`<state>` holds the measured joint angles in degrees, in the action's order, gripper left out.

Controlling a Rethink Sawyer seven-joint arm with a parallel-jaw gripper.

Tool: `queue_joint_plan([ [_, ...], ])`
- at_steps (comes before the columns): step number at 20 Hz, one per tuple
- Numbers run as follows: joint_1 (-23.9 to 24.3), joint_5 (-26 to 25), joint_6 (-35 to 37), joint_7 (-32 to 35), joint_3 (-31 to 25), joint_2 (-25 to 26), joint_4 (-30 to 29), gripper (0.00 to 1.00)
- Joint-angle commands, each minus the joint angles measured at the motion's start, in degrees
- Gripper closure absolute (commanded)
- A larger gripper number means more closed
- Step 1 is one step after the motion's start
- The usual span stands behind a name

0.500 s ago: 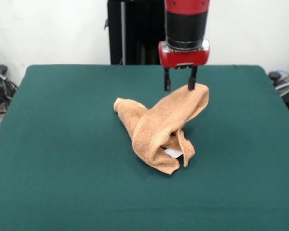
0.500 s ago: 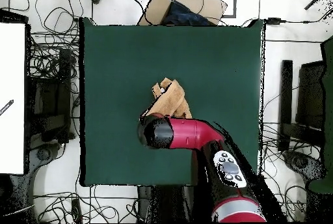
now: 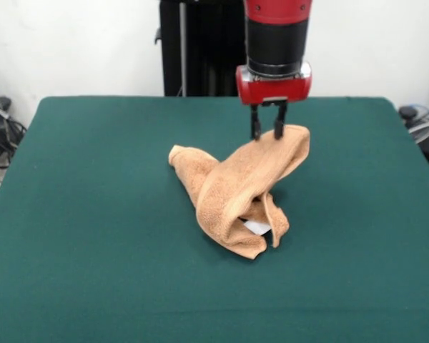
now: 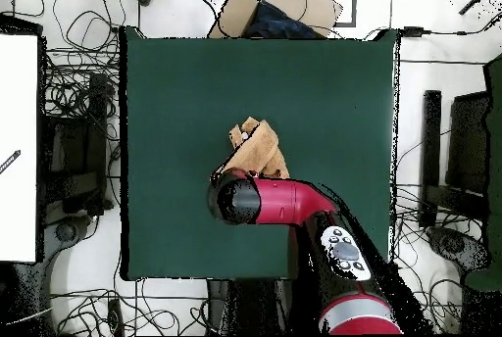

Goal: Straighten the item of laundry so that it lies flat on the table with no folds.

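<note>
Right now your gripper is closing its fingers on the raised top edge of the towel, so you're at the grasping step. Next, judge a pull up and away to let the folds fall out. Below the fingers the peach terry hangs crumpled and twisted, its lower end bunched on the table, a white label peeking underneath.
</note>
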<state>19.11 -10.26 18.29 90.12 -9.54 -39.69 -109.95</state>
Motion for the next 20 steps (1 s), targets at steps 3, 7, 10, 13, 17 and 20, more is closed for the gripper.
queue_joint_plan([
  [3, -0.64, -2.52, -4.89, 6.96, -0.78, 0.43, -1.02, 1.00],
  [7, -1.12, -2.02, -4.55, 7.42, -0.10, 0.64, -0.56, 1.00],
  [10, -0.98, -1.64, -3.48, 7.11, -0.09, 0.92, 0.11, 1.00],
  [13, -0.21, -1.59, -3.75, 6.73, -0.96, 1.05, -0.27, 1.00],
  [17, 0.42, -2.03, -4.72, 6.21, -1.91, 1.09, -0.86, 0.00],
  [20, 0.32, -2.25, -4.43, 5.87, -1.98, 1.13, -0.89, 0.00],
])
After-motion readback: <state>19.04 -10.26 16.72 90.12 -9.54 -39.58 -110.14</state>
